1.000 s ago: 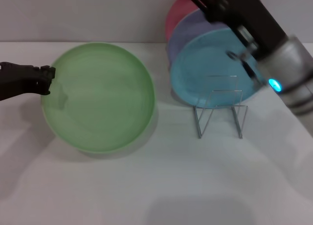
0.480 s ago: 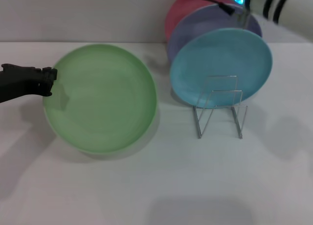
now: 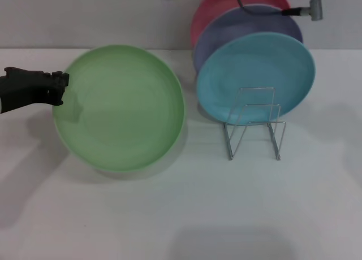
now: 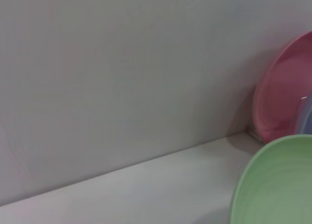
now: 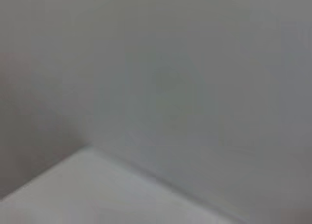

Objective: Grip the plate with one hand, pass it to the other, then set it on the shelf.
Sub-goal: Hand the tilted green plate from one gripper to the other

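While the left hand (image 3: 58,87) clamps the green plate's (image 3: 121,107) rim above the table (image 3: 186,215), the right hand is open and empty.

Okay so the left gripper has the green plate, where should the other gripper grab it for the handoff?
On the free rim opposite the left gripper, the edge nearest the wire dish rack. The green plate is thin with a shallow raised rim, so a pinch across that edge, approached from the robot's right, likely suits best.
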{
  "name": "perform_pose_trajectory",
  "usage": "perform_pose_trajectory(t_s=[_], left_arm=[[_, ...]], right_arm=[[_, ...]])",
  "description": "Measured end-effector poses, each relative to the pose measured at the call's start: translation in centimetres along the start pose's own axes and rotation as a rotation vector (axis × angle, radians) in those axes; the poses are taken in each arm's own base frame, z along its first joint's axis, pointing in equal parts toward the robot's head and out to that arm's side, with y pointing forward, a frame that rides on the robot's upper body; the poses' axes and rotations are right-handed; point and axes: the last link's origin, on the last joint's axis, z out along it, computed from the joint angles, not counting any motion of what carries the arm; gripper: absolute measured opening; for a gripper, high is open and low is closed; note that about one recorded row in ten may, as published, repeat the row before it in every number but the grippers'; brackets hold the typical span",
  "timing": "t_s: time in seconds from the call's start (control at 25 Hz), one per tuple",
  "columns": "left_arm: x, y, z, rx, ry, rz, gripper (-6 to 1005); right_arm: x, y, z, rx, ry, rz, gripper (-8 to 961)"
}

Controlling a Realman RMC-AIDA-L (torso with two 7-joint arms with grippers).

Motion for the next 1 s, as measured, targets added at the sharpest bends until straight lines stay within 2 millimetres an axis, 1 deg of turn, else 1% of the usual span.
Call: perform_pose_trajectory(t_s=[0.24,0.32,0.36,0.4,0.44,0.56,0.84,1.0], left_arm=[[0.3,0.1,0.1,-0.004,0.006,0.006,25],[0.4,0.2,0.1,-0.007,0.009,0.004,25],[0.4,0.2,0.1,-0.007,0.009,0.004,25],[0.4,0.2,0.1,-0.010,0.011,0.003,25],[0.6,0.4,0.2,-0.016,0.014,0.004,25],[0.7,0.5,0.2,-0.020,0.016,0.007,25],[0.7,0.6,0.3,-0.022,0.016,0.007,24],[0.7,0.7,0.3,-0.023,0.016,0.004,24]], right_arm=[[0.8,-0.6,0.6,-0.021,0.106,-0.043,816],[1.0,-0.9,1.1,-0.005,0.132,-0.053,816],[1.3,-1.3,1.7,0.006,0.159,-0.051,816],[1.3,-1.3,1.7,0.006,0.159,-0.051,816],[1.4,-1.4,2.1,0.004,0.175,-0.052,816],[2.0,-1.1,3.8,-0.015,0.228,-0.076,816],[2.3,-0.8,5.0,-0.024,0.243,-0.099,816],[2.7,-0.5,5.9,-0.034,0.249,-0.097,816]])
